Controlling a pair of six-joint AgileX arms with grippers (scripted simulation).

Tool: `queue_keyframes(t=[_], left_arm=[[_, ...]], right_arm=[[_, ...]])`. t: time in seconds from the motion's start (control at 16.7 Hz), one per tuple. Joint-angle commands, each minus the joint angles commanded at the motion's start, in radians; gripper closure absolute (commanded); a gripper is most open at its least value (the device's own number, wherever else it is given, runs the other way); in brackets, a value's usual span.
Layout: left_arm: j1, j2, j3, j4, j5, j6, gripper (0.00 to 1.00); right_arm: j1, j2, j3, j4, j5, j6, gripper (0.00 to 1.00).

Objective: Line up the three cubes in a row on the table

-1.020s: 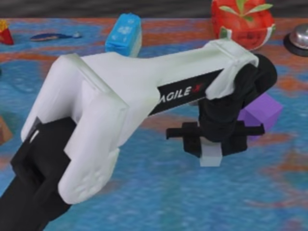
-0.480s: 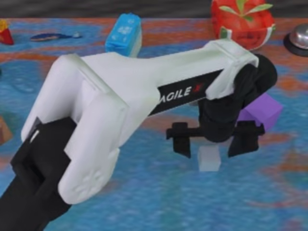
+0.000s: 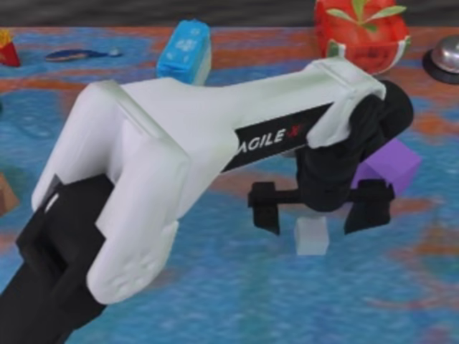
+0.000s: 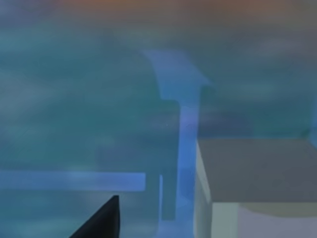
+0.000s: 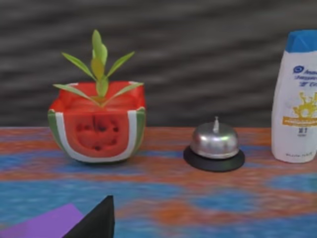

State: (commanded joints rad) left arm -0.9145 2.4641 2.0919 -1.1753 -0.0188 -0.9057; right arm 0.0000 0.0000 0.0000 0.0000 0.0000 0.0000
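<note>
Below centre of the top view, the pale cube [image 3: 312,236] sits on the table [image 3: 237,301]. Straddling it, the left gripper [image 3: 320,213] has its fingers spread wide, clear of it, apparently so it can stand alone. Behind, right, a purple cube [image 3: 393,164] peeks out. "AGILE" marks the arm. The right arm goes unseen there; whether its gripper is open or closed, I cannot tell.

You've got the little pale grey-white cube [image 3: 312,236] sitting flat on the swirly blue table [image 3: 237,301], and a purple cube [image 3: 391,166] up and right of it, partly hidden.
</note>
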Motion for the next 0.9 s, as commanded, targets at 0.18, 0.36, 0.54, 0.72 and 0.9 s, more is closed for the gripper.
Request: queue_keyframes(t=[0.18, 0.36, 0.54, 0.72, 0.9], left_arm=[[0.005, -0.001, 0.072, -0.071, -0.004, -0.005, 0.00], [0.011, -0.005, 0.190, -0.200, -0.003, -0.006, 0.00], [0.015, -0.010, 0.253, -0.264, 0.000, -0.005, 0.00], [0.015, -0.011, 0.255, -0.265, 0.000, -0.005, 0.00], [0.013, -0.009, 0.253, -0.262, -0.001, 0.006, 0.00]], right_arm=[[0.000, 0.000, 0.000, 0.000, 0.000, 0.000, 0.00], [0.000, 0.000, 0.000, 0.000, 0.000, 0.000, 0.00], [0.000, 0.000, 0.000, 0.000, 0.000, 0.000, 0.00], [0.000, 0.000, 0.000, 0.000, 0.000, 0.000, 0.00], [0.000, 0.000, 0.000, 0.000, 0.000, 0.000, 0.00]])
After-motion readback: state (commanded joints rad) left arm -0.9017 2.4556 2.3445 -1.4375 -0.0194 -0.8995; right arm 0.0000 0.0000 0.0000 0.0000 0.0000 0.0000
